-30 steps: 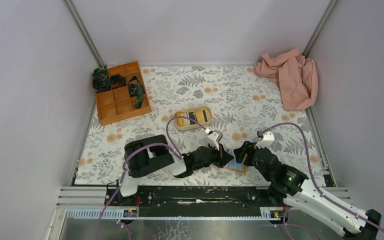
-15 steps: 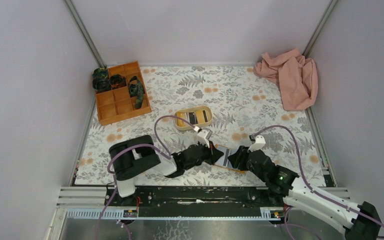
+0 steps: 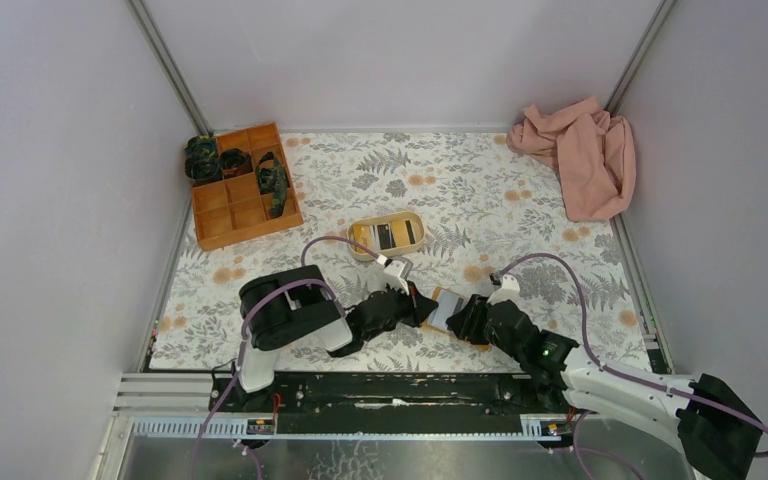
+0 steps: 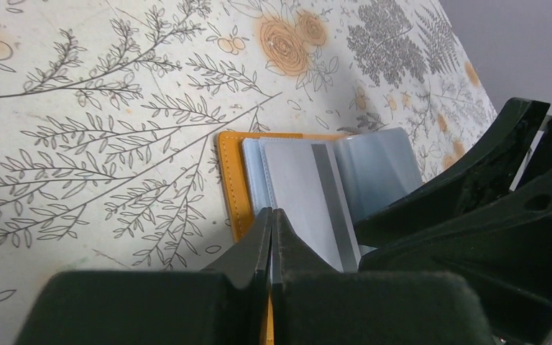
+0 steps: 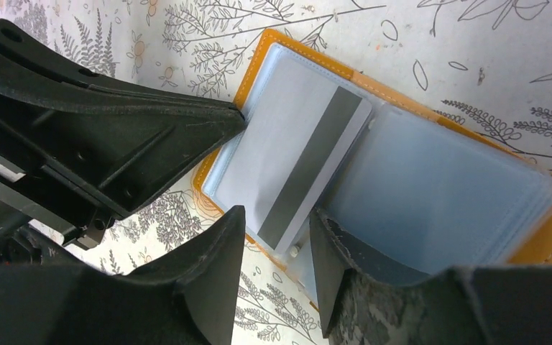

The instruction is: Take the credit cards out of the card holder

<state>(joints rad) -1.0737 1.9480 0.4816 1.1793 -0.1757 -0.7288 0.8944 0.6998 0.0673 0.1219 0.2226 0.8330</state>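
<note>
The card holder [image 3: 447, 309] lies open on the floral mat, orange-tan outside with light blue clear sleeves [image 5: 438, 194]. A pale card with a dark stripe [image 5: 287, 158] sits in its left sleeve and also shows in the left wrist view [image 4: 302, 194]. My left gripper [image 3: 422, 300] is shut, its tips resting on the holder's left side. My right gripper [image 3: 465, 316] is open over the holder's near edge [image 5: 277, 212]. One of its fingers [image 5: 345, 251] rests by the loose sleeves, and the other is off the holder over the mat.
A beige oval tray [image 3: 387, 236] holding cards stands just behind the grippers. An orange compartment box [image 3: 243, 185] with dark items is at the back left. A pink cloth [image 3: 580, 155] lies at the back right. Grey walls close in both sides.
Both grippers and the card holder have shifted left, the right gripper also slightly toward the near edge. The holder's open sleeves now show more between the two grippers.
</note>
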